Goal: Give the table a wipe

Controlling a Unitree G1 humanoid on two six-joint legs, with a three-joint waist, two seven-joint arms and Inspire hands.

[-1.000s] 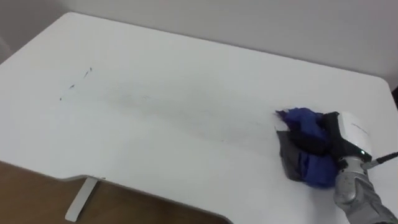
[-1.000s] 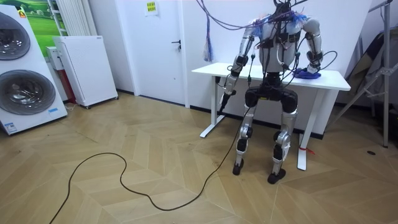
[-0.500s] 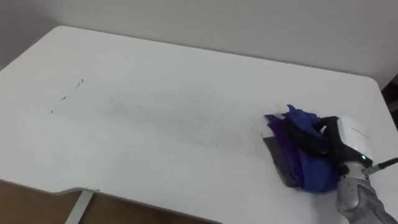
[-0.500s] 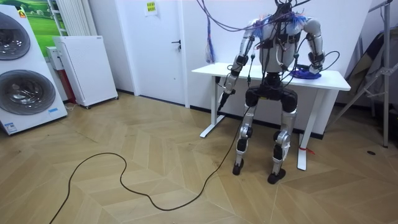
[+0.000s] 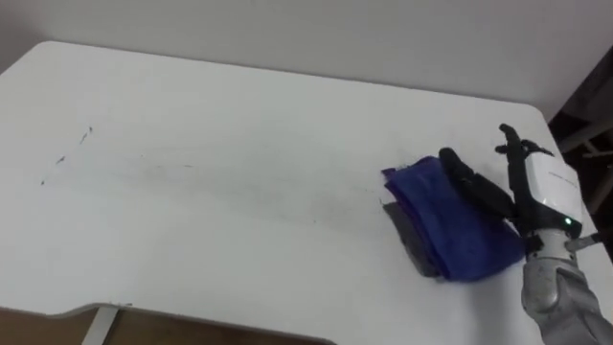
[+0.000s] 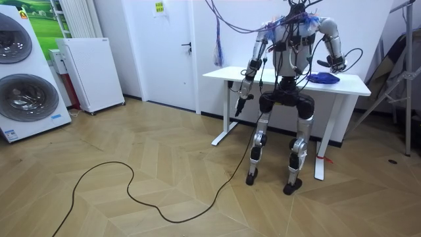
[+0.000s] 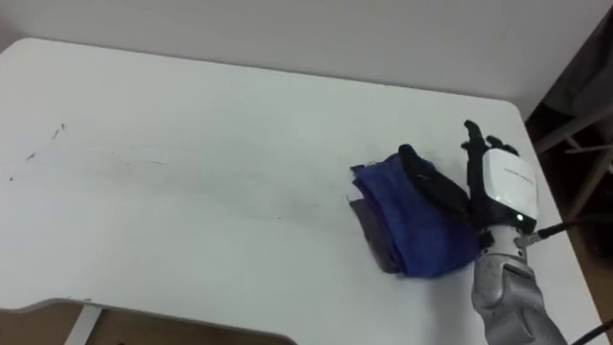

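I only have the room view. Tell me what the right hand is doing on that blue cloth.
Observer: In the left eye view the right hand is open. Only its thumb is over the blue cloth; its fingers point away beside it, not curled round it.
Operator: Describe how the cloth lies.
Observer: It lies bunched in folds on the table, near the right end. A grey layer shows along its left edge.
Operator: Report any dirt on the table.
Observer: Small dark marks sit near the table's left end, far from the cloth. A faint grey streak runs between them and the cloth.
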